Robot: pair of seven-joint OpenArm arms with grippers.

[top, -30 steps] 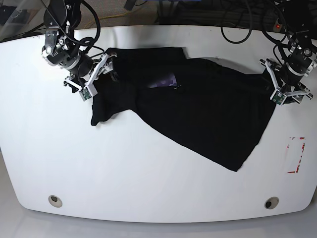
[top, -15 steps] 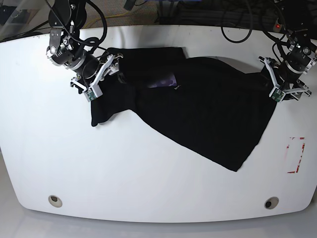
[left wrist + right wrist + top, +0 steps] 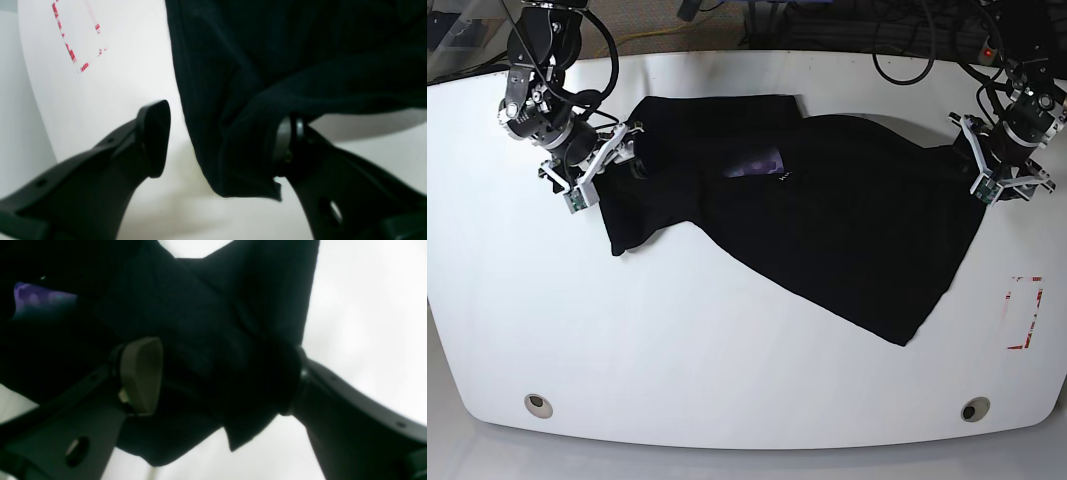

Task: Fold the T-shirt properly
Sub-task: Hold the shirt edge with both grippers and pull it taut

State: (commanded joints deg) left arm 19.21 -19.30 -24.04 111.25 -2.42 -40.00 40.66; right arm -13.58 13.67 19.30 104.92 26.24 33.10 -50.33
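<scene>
The black T-shirt (image 3: 827,220) lies spread and creased across the white table (image 3: 677,330), its purple patch (image 3: 757,165) showing near the collar. My right gripper (image 3: 605,165) is at the shirt's left end. In the right wrist view (image 3: 220,376) its jaws stand wide apart with the shirt (image 3: 206,323) bunched between them and the purple patch (image 3: 40,300) at upper left. My left gripper (image 3: 972,160) is at the shirt's right corner. In the left wrist view (image 3: 222,143) it is open, and the shirt's edge (image 3: 267,66) hangs over the right finger (image 3: 290,146).
A red-marked rectangle (image 3: 1024,312) sits near the table's right edge and also shows in the left wrist view (image 3: 76,40). Two round holes (image 3: 539,404) (image 3: 974,408) are near the front edge. Cables (image 3: 907,40) hang behind the table.
The arm on the left of the base view shifted slightly right at the shirt's left end, then back left and a little down to its left edge. The other arm barely moved. The shirt's outline is much the same.
</scene>
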